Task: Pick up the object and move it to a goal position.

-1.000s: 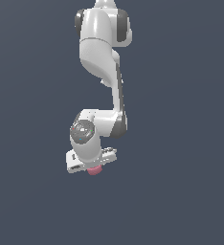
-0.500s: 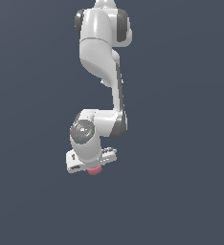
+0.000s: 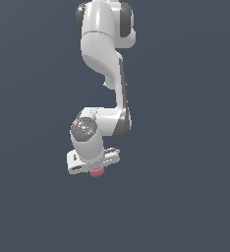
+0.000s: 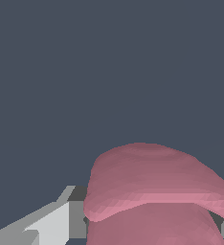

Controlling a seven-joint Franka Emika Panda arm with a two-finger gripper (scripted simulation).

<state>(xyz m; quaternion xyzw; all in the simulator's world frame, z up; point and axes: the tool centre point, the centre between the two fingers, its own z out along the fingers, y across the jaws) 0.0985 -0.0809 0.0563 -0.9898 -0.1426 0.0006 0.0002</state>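
Note:
The object, a dusty pink-red lump (image 3: 97, 172), peeks out under my white hand in the exterior view; most of it is hidden by the hand. In the wrist view the object (image 4: 157, 191) fills the lower right, pressed between my grey fingers (image 4: 75, 215). My gripper (image 3: 96, 170) points down and is shut on the object. The fingertips themselves are hidden in the exterior view.
The white arm (image 3: 104, 54) reaches down from the top of the exterior view. Around it there is only a plain dark blue-grey background, with no other objects in view.

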